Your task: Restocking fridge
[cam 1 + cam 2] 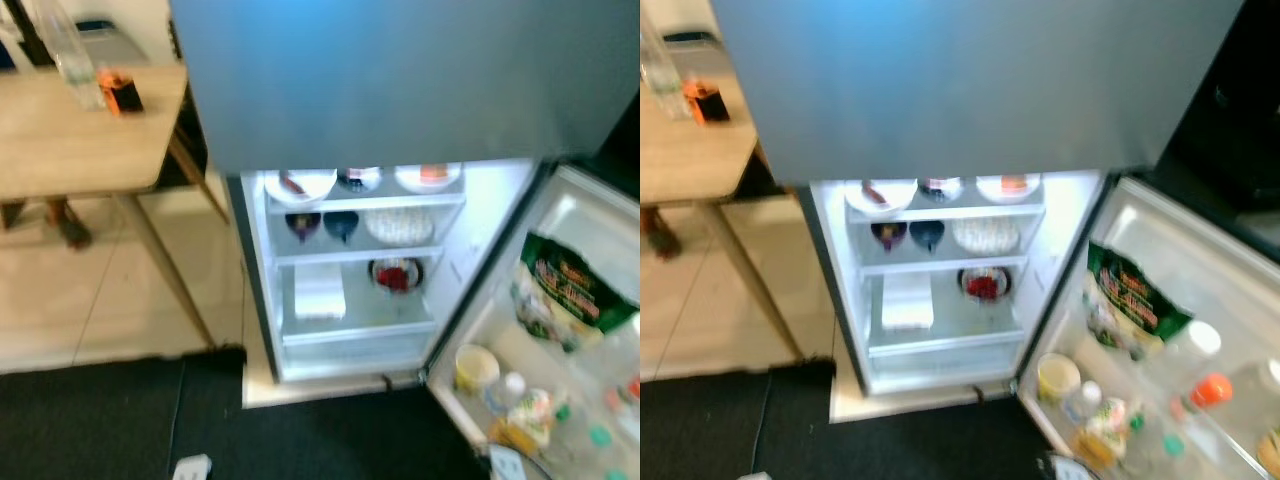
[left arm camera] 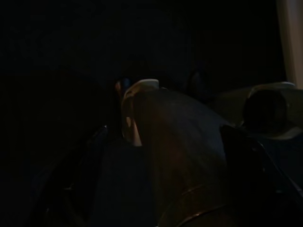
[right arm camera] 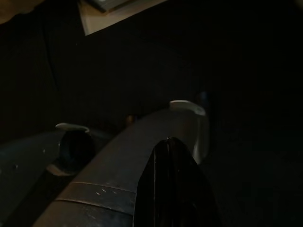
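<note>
1. My right gripper [image 3: 168, 142] hangs idle in the dark over black matting; its two fingers meet at a single tip, so I read it as closed on nothing.
2. My left gripper [image 2: 137, 118] hangs idle too, in deep shade; I cannot tell how it is set.
3. Ahead of both, the fridge [image 1: 400, 80] stands with its lower compartment lit and open.
4. Inside, a white plate [image 1: 300, 185] sits on the top shelf, a white box [image 1: 319, 292] lower down, and a dark bowl of red food [image 1: 396, 273] beside that box.
5. The open door [image 1: 590, 240] swings out on my right, holding a green bag [image 1: 570, 285] and a yellow tub [image 1: 476, 368].
6. Off to my left stands a wooden table [image 1: 70, 140].
</note>
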Robot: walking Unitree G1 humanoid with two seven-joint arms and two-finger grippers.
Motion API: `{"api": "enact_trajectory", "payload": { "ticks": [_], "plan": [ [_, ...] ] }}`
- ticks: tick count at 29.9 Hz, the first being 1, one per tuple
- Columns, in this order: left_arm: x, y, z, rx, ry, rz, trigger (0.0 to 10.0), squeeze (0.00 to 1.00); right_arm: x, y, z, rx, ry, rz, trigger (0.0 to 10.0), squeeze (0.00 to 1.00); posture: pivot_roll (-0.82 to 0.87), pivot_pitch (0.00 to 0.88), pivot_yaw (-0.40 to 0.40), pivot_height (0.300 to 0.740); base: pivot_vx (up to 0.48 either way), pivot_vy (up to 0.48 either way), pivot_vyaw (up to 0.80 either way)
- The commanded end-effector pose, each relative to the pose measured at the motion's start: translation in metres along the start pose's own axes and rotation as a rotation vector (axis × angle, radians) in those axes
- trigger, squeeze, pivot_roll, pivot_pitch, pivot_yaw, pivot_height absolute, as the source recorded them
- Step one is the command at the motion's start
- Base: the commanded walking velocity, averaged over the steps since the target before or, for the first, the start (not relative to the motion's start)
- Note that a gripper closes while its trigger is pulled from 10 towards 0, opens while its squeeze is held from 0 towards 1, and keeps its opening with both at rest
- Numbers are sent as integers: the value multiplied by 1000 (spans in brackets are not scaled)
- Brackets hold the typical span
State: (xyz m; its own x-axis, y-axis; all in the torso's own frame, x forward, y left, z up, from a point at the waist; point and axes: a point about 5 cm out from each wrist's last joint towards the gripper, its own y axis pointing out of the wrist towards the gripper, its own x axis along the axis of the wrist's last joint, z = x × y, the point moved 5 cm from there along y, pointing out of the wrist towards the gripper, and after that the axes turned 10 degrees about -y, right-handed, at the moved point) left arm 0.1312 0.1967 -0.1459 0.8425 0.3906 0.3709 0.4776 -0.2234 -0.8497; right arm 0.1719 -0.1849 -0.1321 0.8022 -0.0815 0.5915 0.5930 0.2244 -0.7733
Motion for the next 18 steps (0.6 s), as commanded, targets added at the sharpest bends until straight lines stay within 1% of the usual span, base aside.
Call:
{"api": "enact_trajectory", "payload": {
  "ticks": [1, 18],
  "plan": [
    [-16, -3, 5, 18, -9, 51, 10000, 0, -6, -2, -3, -7, 10, 15, 10000, 0, -66, 67, -15, 740, -285, 0, 0],
    [-14, -4, 8, 26, 9, 54, 10000, 0, -8, -3, -4, -7, 7, 23, 10000, 0, -65, 61, -13, 740, -293, 0, 0]
  ]
}}
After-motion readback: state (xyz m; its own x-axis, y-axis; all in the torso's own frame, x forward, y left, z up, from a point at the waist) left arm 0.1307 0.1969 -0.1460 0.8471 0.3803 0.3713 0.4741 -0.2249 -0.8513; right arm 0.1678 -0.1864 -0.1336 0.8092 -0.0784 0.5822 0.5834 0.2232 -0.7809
